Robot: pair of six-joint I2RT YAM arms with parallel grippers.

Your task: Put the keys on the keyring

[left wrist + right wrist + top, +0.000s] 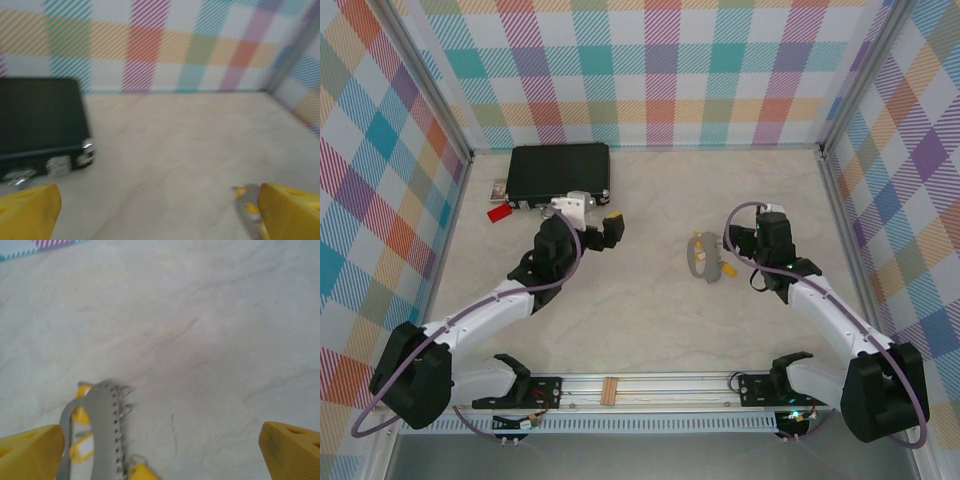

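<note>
The keyring (703, 258) is a pale grey loop lying flat on the table, right of centre. Keys with yellow heads (727, 268) lie against it. Close up, the keyring (102, 425) is a grey band with a row of holes carrying small wire rings. Yellow-headed keys (82, 447) sit beside and under that band. My right gripper (738, 246) hovers just right of the loop, and this gripper (162, 455) is open with nothing between its fingers. Left of the loop, my left gripper (610, 230) is off the table. It (160, 215) is open and empty, with the keyring (248, 205) by its right finger.
A black case (560, 170) lies at the back left, and the same case (40, 120) is blurred in the left wrist view. A small red tag (500, 212) lies in front of it. Checked walls close the table on three sides.
</note>
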